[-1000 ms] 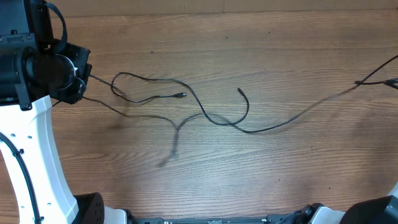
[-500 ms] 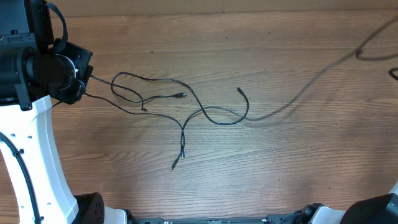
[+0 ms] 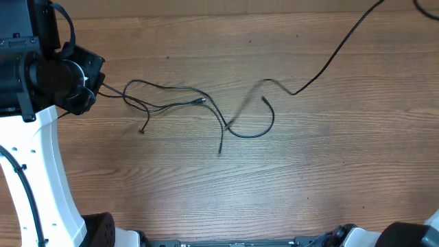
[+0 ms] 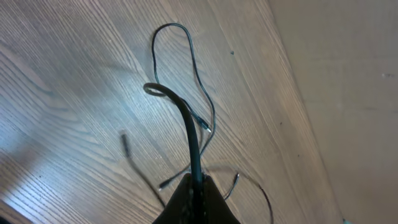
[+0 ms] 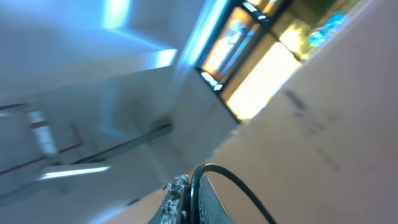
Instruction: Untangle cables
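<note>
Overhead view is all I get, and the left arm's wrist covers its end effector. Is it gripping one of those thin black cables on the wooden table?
Observer: Yes. In the left wrist view the left end effector is shut on a thin black cable, which rises from between its fingertips.
Operator: And the right end effector? It's outside my frame.
Observer: The right end effector is shut too, on a black cable strand that arcs out of its tips.
Operator: Where is it pointing?
Observer: Away from the wooden table. Its camera shows only blurred walls and bright window-like panels.
</note>
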Motion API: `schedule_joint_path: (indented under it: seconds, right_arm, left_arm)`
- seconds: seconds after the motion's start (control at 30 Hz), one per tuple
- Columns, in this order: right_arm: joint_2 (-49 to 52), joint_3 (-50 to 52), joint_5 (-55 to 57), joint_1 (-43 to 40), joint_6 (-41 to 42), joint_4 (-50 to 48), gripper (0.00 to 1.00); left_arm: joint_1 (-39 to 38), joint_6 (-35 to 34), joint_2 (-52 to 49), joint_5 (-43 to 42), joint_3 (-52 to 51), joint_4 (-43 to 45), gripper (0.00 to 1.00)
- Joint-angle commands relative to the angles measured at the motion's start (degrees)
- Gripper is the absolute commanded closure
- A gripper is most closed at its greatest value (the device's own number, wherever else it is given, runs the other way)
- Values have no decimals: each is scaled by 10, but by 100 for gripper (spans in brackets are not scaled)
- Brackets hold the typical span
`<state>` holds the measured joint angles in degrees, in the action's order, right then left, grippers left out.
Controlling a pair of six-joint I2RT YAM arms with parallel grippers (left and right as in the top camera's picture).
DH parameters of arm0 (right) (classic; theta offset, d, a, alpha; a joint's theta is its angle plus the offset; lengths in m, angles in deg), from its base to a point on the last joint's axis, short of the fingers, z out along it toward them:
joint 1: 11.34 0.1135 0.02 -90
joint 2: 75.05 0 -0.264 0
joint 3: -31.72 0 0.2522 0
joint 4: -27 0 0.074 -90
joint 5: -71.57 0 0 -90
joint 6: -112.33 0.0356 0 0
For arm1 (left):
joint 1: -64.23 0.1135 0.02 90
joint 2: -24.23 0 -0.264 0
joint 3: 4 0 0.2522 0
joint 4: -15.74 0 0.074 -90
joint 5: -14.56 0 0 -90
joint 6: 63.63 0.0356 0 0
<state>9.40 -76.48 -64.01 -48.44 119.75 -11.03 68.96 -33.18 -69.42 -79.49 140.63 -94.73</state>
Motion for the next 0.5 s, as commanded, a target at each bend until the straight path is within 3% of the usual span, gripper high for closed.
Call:
schedule_joint_path:
  seconds: [0.0,0.17,0.47]
  right_arm:
    - [-4,-66,26,-2,76,-3,96]
    - [-4,-110,65,-6,43,65,96]
    - [-3,-111,70,-10,-291,250,96]
  left_arm:
    - [-13,13,11,0,5,-1,96]
    - [-23,13,11,0,5,-1,96]
    - [-45,14,11,0,5,-1,96]
